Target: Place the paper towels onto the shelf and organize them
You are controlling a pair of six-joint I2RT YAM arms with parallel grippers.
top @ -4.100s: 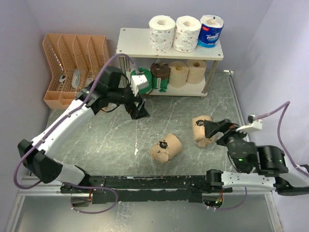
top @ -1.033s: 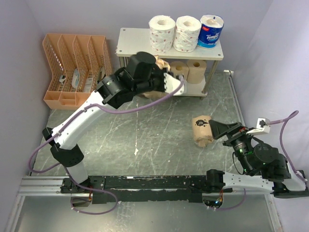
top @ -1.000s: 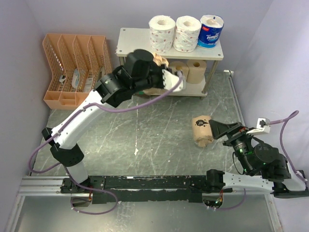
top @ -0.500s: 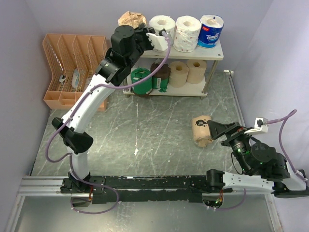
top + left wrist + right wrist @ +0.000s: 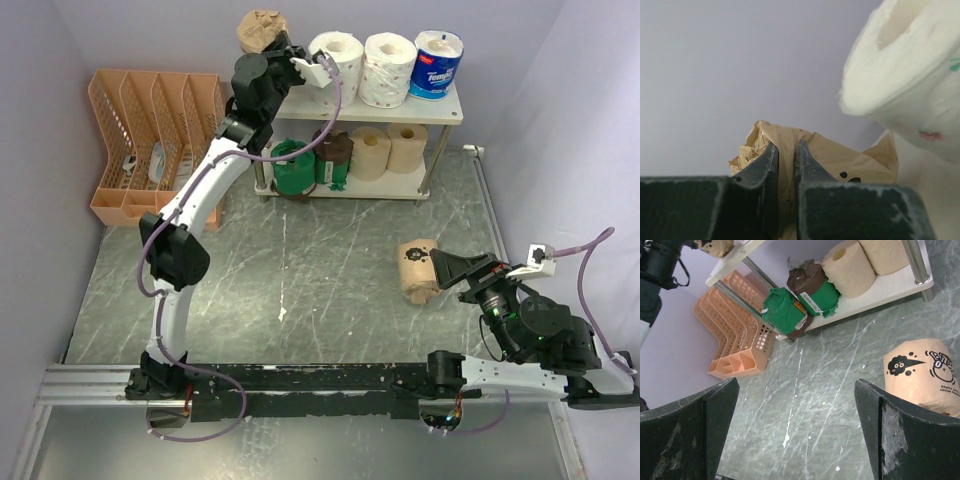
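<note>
The left pincer (image 5: 786, 152) is clamped tight on a thin fold of crumpled wrapper at the end of a kraft-wrapped roll (image 5: 262, 30). It holds the roll at the far left end of the top board of the shelf (image 5: 380, 112), just beside a white speckled roll (image 5: 335, 62). I cannot tell whether it rests on the board yet. To my eye that pinch on paper alone is the weak point: the wrapper may tear or slide out, and so close to the corner a loose roll could tip over the far or left edge. A sideways swing could also knock the white neighbour and upset the row. Nearer me, the right pincer (image 5: 450, 268) stands wide apart just beside a second kraft roll (image 5: 418, 270) lying on the bench (image 5: 300, 290). A glancing touch there might send it rolling away.
</note>
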